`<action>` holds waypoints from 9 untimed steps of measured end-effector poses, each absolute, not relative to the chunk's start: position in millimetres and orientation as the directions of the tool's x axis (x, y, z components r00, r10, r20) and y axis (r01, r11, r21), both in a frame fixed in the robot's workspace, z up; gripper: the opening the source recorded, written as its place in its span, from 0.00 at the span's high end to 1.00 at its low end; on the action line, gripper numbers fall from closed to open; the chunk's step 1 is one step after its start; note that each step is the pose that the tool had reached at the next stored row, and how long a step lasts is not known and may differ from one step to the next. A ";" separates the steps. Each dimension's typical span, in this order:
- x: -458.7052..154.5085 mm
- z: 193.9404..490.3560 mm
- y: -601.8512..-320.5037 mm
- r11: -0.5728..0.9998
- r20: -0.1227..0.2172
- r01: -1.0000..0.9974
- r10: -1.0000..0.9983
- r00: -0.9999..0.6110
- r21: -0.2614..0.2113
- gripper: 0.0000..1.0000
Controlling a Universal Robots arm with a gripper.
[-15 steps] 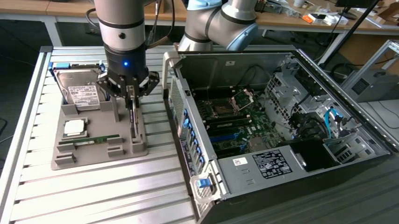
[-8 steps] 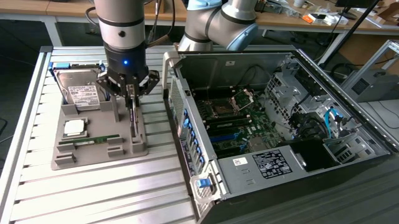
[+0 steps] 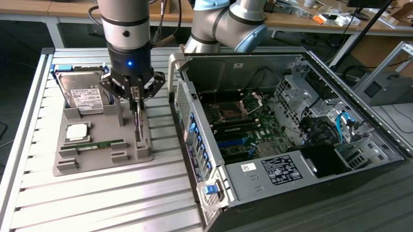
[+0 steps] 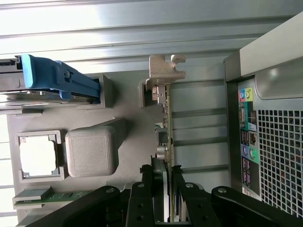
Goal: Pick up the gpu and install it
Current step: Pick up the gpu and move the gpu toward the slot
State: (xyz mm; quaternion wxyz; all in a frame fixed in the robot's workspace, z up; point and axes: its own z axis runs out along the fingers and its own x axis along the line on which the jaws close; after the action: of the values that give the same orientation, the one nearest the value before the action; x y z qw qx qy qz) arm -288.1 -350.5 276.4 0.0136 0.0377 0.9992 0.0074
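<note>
1. Black fingers (image 4: 152, 187) of the tool (image 4: 164, 179) sit on either side of the gpu (image 4: 165, 118), pressed against both of its faces, so the tool is clamped on the card.
2. Seen from the exterior view, the gpu (image 3: 138, 123) stands upright on its edge in a slot of the gray tray (image 3: 96, 159), at the tray's side nearest the computer case (image 3: 290, 121). The tool (image 3: 136, 94) comes straight down onto the card's upper edge.
3. The card's silver metal bracket (image 4: 165, 66) sticks out at the end of the card farthest from the fingers, over the tray's edge.
4. Also on the tray are a hard drive (image 3: 84, 96) with a white label at its far end, a square processor chip (image 3: 77, 131) in the middle, and a narrow green RAM stick (image 3: 96, 145) just beside the chip.
5. The tray lies on the ribbed metal bench (image 3: 116, 203). The open case stands just beside it, its motherboard exposed.
</note>
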 end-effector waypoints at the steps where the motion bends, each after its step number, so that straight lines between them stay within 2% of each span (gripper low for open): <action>1: -288.1 276.6 -350.5 0.997 -0.027 0.075 0.076 -0.997 0.016 0.73; 9: -288.1 278.5 -350.5 0.997 -0.027 0.075 0.076 -0.997 0.016 0.73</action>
State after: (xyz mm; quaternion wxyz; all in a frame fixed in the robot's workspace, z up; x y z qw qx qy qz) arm -288.1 -350.5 278.5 0.0136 0.0377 0.9992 0.0074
